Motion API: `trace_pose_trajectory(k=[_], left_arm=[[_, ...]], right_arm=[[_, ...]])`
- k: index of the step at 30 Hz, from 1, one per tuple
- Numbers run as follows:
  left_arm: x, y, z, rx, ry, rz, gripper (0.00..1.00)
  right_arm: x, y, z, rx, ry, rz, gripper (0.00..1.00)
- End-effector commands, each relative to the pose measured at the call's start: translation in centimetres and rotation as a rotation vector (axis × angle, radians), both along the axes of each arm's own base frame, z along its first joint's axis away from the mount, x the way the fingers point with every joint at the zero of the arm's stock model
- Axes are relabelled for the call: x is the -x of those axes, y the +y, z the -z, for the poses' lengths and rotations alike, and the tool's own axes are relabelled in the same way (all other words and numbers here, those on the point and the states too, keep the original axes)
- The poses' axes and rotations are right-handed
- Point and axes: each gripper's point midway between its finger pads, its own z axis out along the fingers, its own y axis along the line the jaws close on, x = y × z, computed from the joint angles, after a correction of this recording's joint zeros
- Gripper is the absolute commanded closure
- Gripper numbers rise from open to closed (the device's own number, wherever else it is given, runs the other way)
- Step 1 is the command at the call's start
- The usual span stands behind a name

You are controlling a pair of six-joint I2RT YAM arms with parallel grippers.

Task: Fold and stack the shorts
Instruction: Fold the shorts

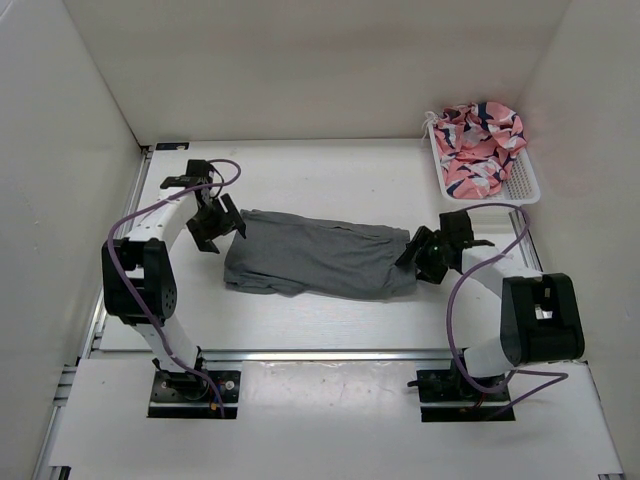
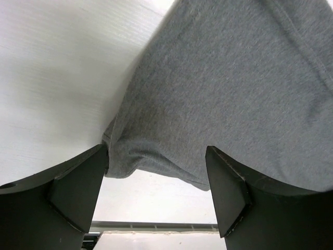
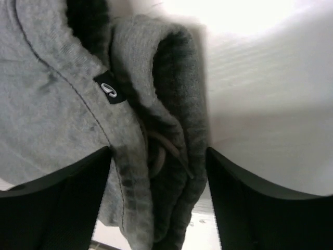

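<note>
The grey shorts (image 1: 320,258) lie in the middle of the tabletop (image 1: 330,180), folded into a long band that runs from left to right between the two arms.

The left gripper (image 1: 218,225) sits at the left end of the band. Its wrist view shows the fingers (image 2: 78,192) spread wide. The plain grey knit hangs across the gap, and a rounded corner of the fabric comes down just beside the left finger's tip. Nothing is pinched, so this gripper is released.

The right gripper (image 1: 425,255) sits at the opposite end, where the gathered waistband (image 3: 177,94) is bunched. In its wrist view the fingers (image 3: 78,187) also stand apart. The ribbed elastic and a seam lie between them, not clamped, so this gripper is released too.

A small black woven tab (image 3: 109,92) is sewn at the seam just below the waistband. It carries a white looped emblem, and no letters can be read on it. A pale curved strand (image 3: 158,156) tucked into the folds of the waistband may be the drawstring, though the close, dim view leaves that unsure.

At the far right corner of the tabletop stands a white perforated basket (image 1: 525,185). It holds a crumpled garment (image 1: 480,140) patterned in pink, white and navy, well apart from the shorts. No writing shows on the basket or the arms.
</note>
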Motion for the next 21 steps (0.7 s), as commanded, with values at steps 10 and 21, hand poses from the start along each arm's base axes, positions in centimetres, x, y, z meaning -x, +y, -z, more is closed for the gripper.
trace_pose_trajectory(k=[10, 21], left_arm=[[-0.4, 0.1, -1.0, -0.015, -0.026, 0.008, 0.13], [-0.3, 0.0, -0.7, -0.008, -0.017, 0.02, 0.13]], right_arm=[[4.3, -0.5, 0.6, -0.032, 0.124, 0.06, 0.23], [4.8, 1.2, 0.7, -0.186, 0.126, 0.133, 0.19]])
